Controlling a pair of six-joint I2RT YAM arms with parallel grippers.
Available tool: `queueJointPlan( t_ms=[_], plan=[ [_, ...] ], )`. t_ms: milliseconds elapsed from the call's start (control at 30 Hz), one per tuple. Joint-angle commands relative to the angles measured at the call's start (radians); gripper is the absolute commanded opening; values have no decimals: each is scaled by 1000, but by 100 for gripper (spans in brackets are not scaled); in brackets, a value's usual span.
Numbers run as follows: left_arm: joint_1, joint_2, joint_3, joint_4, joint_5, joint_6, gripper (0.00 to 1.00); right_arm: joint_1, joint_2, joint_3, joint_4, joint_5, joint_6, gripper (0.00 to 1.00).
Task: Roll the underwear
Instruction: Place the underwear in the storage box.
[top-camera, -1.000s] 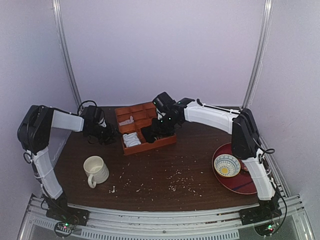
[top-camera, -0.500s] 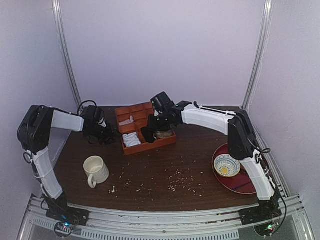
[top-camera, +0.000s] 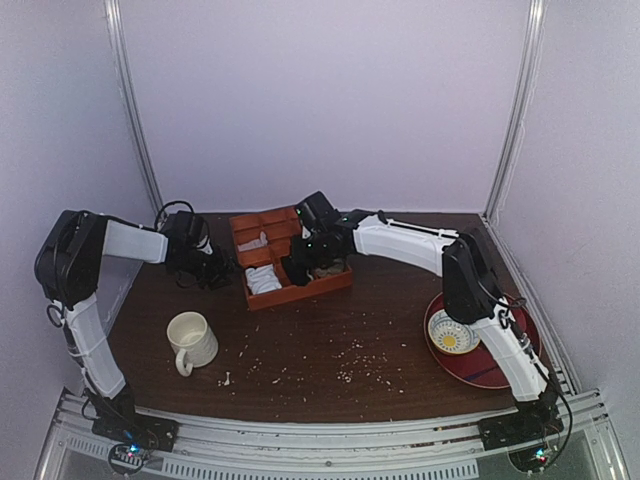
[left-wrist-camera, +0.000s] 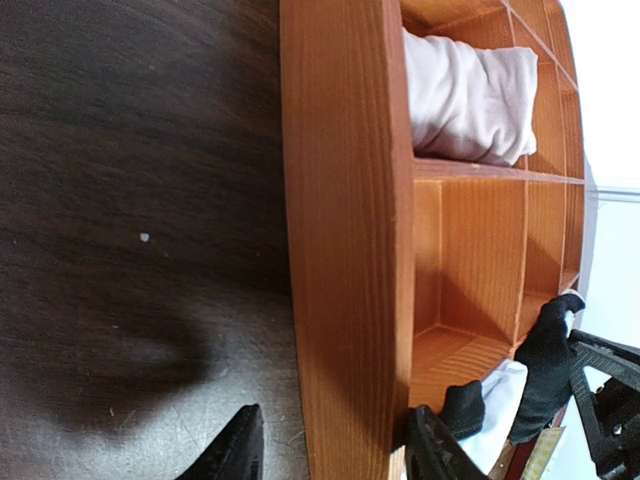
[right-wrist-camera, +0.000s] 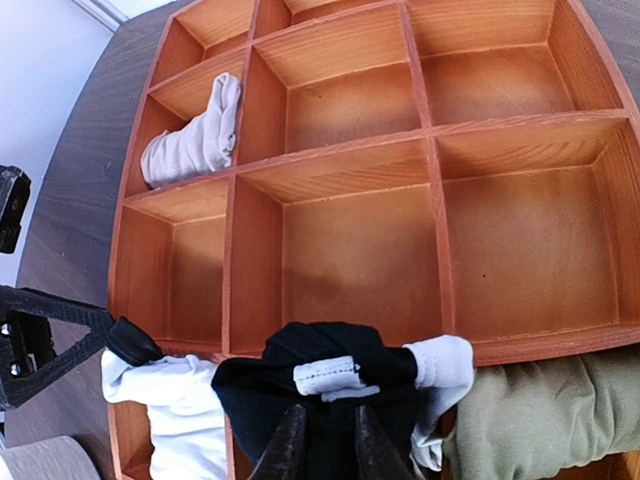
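Pale lilac walls w/ dark wood table.

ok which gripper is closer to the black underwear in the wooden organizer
The right. The right gripper is closed on the black underwear at the organizer's near row. The left gripper is open, straddling the organizer's outer wall, apart from the underwear.
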Motion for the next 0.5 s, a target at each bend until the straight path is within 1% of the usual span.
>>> queueJointPlan(
  t_ms=[0, 167, 467],
  plan=[
    [12, 9, 3, -58, -41, 4, 62, 34, 65, -12, -56, -19, -2, 11],
    [12, 9, 7, -61, -40, 5, 62, 40, 139, 63, -96, -36, 7, 9],
    [13, 16, 11, -60, -39, 4, 62, 40, 200, 94, -136, -49, 26, 8]
  ],
)
